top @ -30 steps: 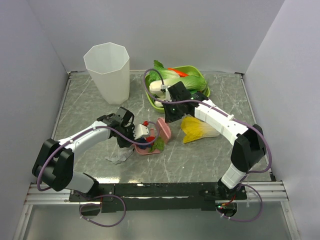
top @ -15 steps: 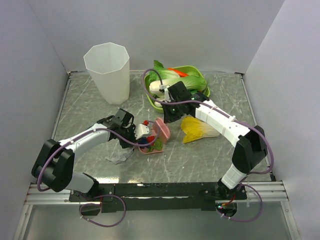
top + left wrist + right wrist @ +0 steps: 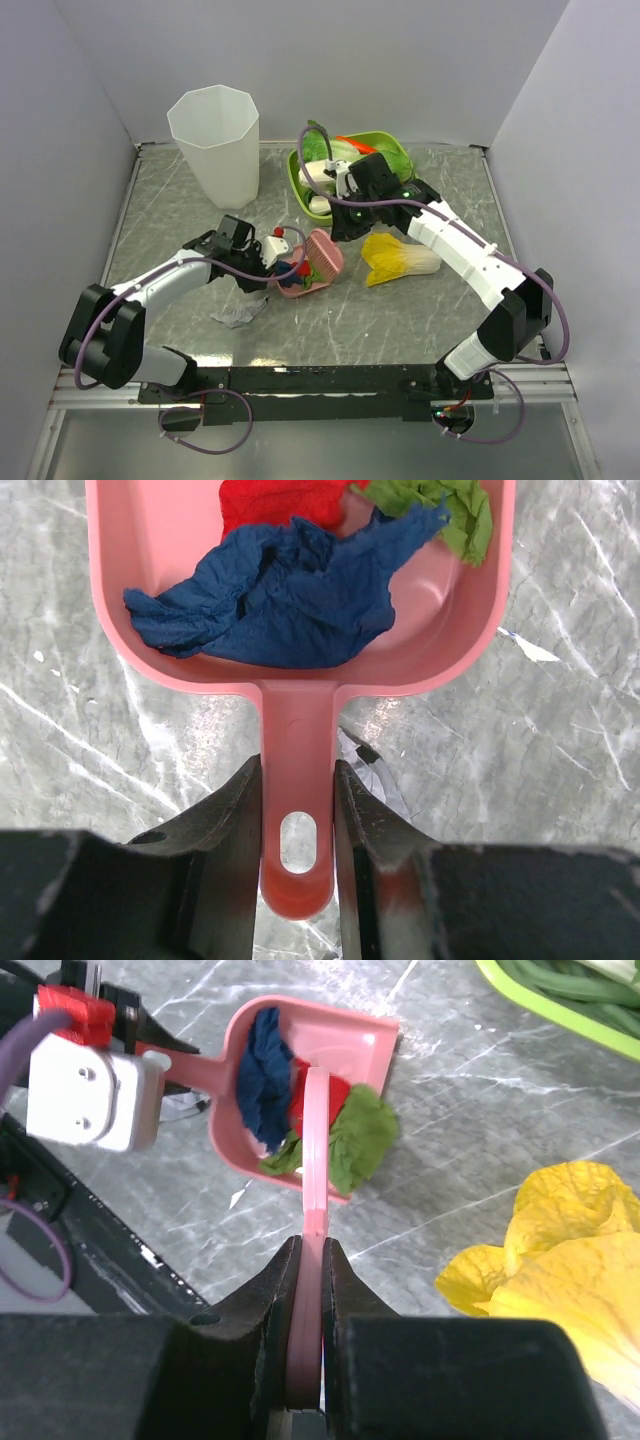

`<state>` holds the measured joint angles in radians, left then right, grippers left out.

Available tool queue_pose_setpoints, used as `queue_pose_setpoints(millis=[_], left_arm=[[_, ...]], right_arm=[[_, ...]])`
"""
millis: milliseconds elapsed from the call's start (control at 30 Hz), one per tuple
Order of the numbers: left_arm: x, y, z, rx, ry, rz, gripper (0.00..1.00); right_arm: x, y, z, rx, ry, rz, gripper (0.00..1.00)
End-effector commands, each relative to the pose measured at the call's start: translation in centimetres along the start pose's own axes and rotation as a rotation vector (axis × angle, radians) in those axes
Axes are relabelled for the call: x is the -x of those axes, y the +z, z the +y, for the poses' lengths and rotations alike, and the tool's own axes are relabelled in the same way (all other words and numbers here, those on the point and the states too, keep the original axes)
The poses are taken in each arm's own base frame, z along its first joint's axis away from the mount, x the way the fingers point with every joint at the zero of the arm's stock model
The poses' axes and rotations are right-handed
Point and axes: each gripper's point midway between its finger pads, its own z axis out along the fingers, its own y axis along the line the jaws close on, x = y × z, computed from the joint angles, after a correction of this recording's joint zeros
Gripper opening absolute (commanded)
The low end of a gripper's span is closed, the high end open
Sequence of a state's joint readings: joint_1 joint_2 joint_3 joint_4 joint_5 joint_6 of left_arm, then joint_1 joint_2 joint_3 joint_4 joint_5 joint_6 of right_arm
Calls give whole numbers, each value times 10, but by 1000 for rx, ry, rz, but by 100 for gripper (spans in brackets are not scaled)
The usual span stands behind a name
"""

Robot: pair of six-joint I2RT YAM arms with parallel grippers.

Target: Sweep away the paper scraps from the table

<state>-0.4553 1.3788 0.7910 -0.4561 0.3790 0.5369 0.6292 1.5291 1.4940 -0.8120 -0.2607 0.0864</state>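
Note:
My left gripper (image 3: 297, 790) is shut on the handle of a pink dustpan (image 3: 120, 580), which sits over the table (image 3: 450, 320). In the pan lie paper scraps: a dark blue one (image 3: 290, 590), a red one (image 3: 280, 500) and a green one (image 3: 450, 505) at its lip. My right gripper (image 3: 310, 1250) is shut on a thin pink brush (image 3: 316, 1140), whose far end is held above the scraps at the pan's mouth. A white-grey scrap (image 3: 237, 316) lies on the table to the front left of the pan, near my left arm.
A tall white cup (image 3: 215, 130) stands at the back left. The green tray (image 3: 400, 150) with greens and a red chilli (image 3: 355, 143) is at the back, just behind my right wrist. A yellow toy cabbage (image 3: 400, 258) lies right of the dustpan.
My right wrist has risen, still gripping the brush. The left gripper and dustpan have shifted slightly toward the back.

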Motion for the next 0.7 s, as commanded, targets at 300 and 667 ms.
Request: queue_pose_setpoints(millis=[300, 667], left_arm=[[39, -39, -4, 28, 30, -204, 1], [101, -99, 17, 150, 70, -331, 1]], right_arm=[[103, -123, -14, -6, -71, -442, 0], [107, -195, -97, -347, 77, -661, 0]])
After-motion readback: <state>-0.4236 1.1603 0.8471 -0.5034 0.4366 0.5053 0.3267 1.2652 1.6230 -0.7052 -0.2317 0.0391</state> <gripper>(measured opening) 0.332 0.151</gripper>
